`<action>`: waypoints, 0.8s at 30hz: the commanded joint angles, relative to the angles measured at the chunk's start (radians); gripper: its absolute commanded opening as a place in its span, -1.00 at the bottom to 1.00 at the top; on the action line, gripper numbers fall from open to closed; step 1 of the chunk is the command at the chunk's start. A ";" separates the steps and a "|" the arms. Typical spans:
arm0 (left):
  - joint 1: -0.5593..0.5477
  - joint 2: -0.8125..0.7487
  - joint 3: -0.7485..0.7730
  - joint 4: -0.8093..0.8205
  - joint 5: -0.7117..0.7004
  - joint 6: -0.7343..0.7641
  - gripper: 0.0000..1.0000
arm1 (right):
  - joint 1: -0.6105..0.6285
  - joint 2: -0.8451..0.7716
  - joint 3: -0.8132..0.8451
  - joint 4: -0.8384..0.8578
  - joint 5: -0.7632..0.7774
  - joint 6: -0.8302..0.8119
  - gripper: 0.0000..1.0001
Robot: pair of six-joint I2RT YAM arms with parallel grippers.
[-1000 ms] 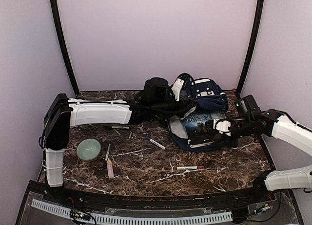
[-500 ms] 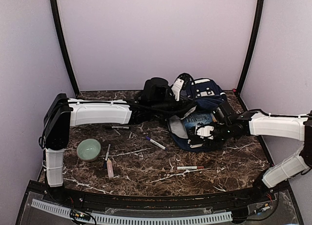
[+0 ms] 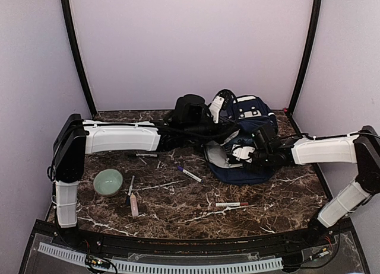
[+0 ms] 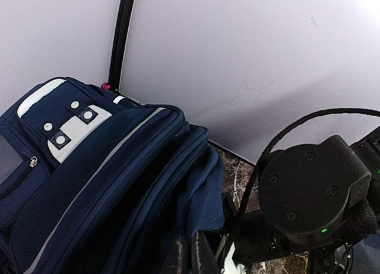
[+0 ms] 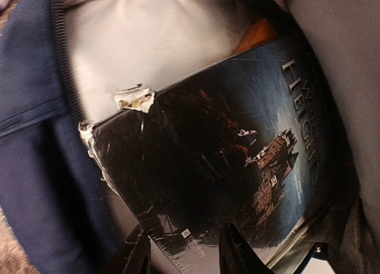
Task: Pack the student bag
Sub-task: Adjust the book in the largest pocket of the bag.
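The student bag lies at the far right of the table, close to the back wall, its navy front with the white patches turned up and its mouth facing the near side. My left gripper reaches across from the left and sits at the top of the student bag; its jaws are pressed together, and in my left wrist view a fold of dark blue fabric from the rim of the opening runs down between them, so I am pinching the edge of the student bag there. My right gripper comes in from the right and is at the mouth. In my right wrist view its jaws stand spread, one finger on each side of the near edge of a book, and I cannot tell whether they touch it. The book has a dark glossy cover with a castle on it and a torn, whitened corner; it lies tilted, partly inside the pale lining, with something orange showing behind it. On the table to the left, well apart from the student bag, are a green bowl and a pink tube; a purple-capped pen lies close beside the bag, and another pen lies nearer the front.
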 commanded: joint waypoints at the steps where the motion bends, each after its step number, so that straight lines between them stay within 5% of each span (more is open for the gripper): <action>1: -0.007 -0.092 0.019 0.079 0.054 -0.025 -1.00 | -0.003 0.055 0.021 0.182 0.148 0.019 -0.23; 12: -0.007 -0.093 0.005 0.082 0.071 -0.035 -1.00 | -0.003 0.136 0.022 0.238 0.208 0.026 -0.23; 20: -0.007 -0.092 0.005 0.077 0.073 -0.025 -1.00 | -0.003 -0.010 -0.028 0.142 0.102 0.011 0.29; 24: -0.007 -0.090 0.007 0.079 0.078 -0.024 -1.00 | -0.002 -0.047 -0.031 0.098 0.080 -0.019 0.33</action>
